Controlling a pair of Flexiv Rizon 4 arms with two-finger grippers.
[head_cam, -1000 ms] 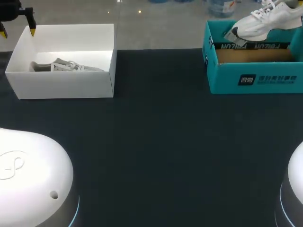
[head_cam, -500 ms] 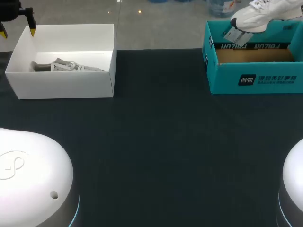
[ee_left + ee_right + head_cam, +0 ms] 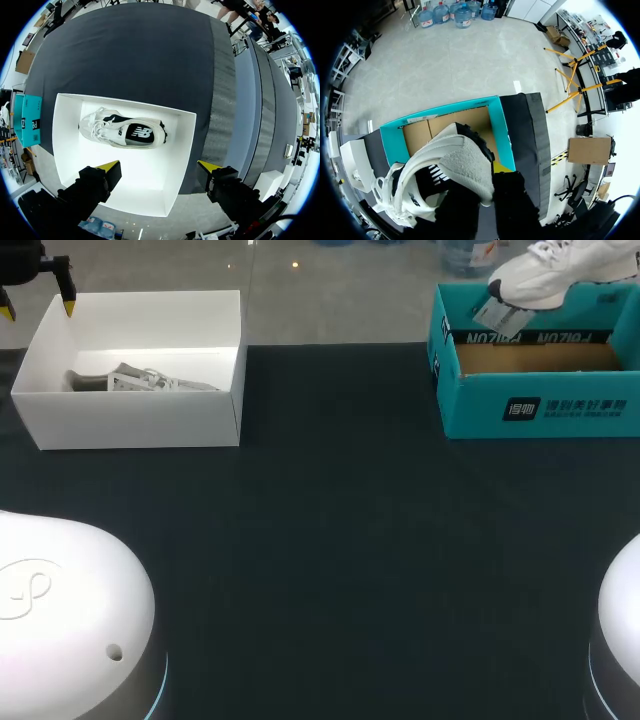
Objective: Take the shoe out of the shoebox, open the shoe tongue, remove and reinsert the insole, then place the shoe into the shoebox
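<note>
Right fingers [image 3: 502,169] clamp the collar of the white lace-up sneaker [image 3: 435,180], which hangs just above the open teal cardboard shoebox [image 3: 497,125], toe toward the desk [image 3: 330,540] middle; left fingers [image 3: 107,167], spread wide, hover far off over a white box [image 3: 150,180].

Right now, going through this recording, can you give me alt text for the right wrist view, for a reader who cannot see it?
A white sneaker hangs in the right gripper, clamped at its collar, above an open teal shoebox with a brown cardboard inside. The shoebox sits at the edge of the dark table.
</note>
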